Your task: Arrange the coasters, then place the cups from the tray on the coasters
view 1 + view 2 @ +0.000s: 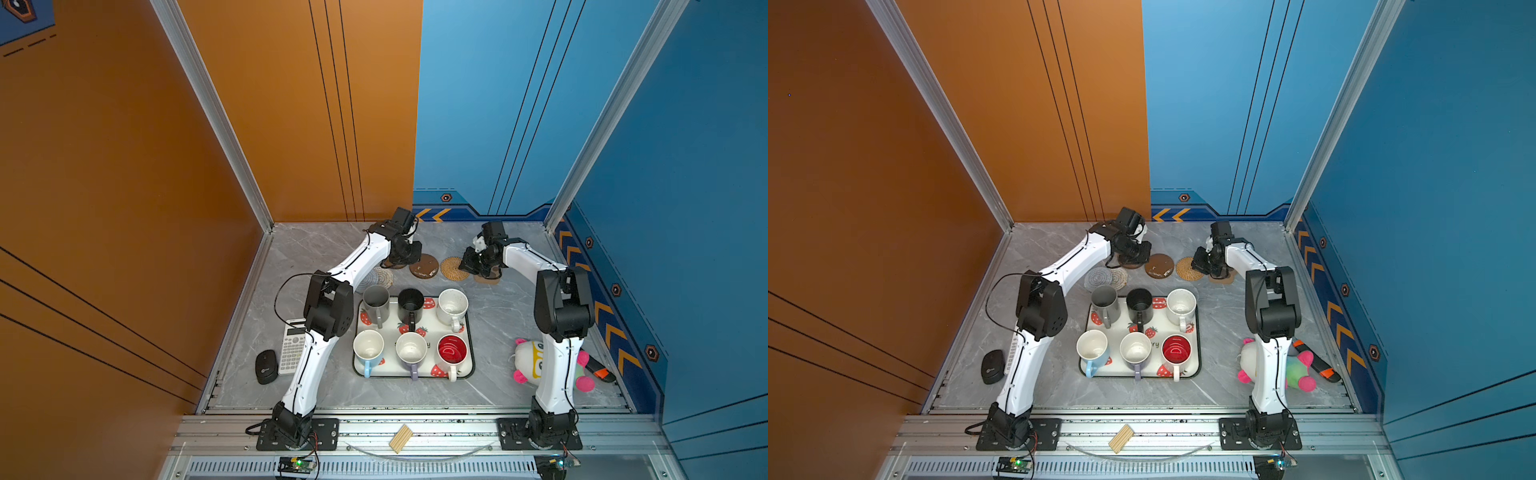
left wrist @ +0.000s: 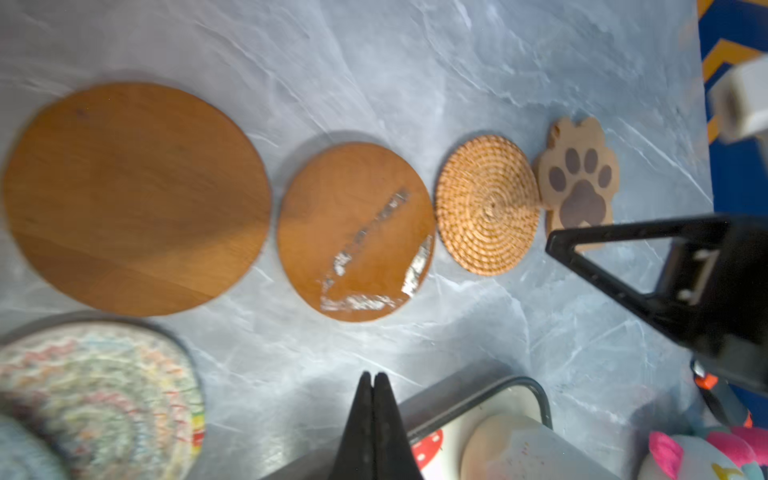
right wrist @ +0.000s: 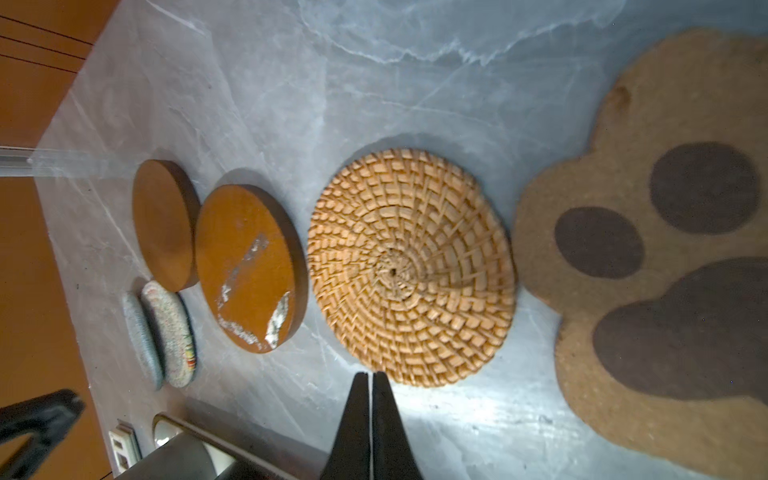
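Lying flat: plain disc (image 2: 133, 199); scuffed disc (image 2: 353, 232), perhaps glue; rattan mat (image 2: 486, 203); paw coaster (image 2: 579, 183); both arms' jaws pressed together.

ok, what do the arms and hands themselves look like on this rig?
Both arms match: the left arm and right arm have white curved link shells with black joint housings, bolted to black base plates. A thin black cable runs along each, looping loose at the left elbow. The left hand and right hand are black, with flat triangular fingers tapering to narrow tips.
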`<state>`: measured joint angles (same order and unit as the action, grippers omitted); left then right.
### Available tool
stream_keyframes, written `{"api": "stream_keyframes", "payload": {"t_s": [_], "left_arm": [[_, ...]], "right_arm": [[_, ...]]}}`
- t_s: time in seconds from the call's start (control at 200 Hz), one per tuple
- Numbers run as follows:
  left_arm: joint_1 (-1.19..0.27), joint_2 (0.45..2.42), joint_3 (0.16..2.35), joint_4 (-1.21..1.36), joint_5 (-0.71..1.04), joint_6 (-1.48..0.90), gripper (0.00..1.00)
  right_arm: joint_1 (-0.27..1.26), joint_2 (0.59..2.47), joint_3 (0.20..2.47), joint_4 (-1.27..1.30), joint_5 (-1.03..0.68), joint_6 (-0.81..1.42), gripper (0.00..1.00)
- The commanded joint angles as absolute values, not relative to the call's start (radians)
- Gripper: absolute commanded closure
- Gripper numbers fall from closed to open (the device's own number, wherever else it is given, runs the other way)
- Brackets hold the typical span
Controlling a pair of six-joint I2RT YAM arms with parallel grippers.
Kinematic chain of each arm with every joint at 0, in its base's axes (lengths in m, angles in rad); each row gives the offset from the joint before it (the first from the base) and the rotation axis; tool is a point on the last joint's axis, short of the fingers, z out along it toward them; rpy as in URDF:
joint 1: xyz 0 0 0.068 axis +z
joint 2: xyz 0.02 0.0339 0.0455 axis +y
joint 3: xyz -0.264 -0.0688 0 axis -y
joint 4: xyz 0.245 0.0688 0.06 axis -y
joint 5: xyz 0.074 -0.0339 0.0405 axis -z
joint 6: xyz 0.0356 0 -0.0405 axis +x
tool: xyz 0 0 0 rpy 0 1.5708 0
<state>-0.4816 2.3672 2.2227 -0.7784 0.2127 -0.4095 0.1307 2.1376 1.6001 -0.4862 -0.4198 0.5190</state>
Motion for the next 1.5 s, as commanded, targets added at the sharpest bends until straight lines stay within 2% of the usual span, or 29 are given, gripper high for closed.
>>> {"api": "stream_keyframes", "payload": {"t_s": [0.0,0.431,0.897,1.498], "left_arm": [[-0.456,2.425,2.265,-0.794,0.2,-0.412,1.0],[-0.39,2.436,2.27,-0.793,0.172,-0.4,1.0],[-0.252,2.176,1.869,-0.795,-0.037,-0.361,1.0],[-0.215,2.31,1.831,-0.796,-0.033,-0.368,1.0]], "right_arm": [[0.127,2.178,1.619,-0.482,-0.437,0.536,1.0],[0.133,2.181,1.618,-0.473,-0.445,0.541,1.0],[0.212,2.081,1.621,-0.469,-0.445,0.554,1.0],[0.242,1.946,1.536,-0.482,-0.414,0.568,1.0]]}}
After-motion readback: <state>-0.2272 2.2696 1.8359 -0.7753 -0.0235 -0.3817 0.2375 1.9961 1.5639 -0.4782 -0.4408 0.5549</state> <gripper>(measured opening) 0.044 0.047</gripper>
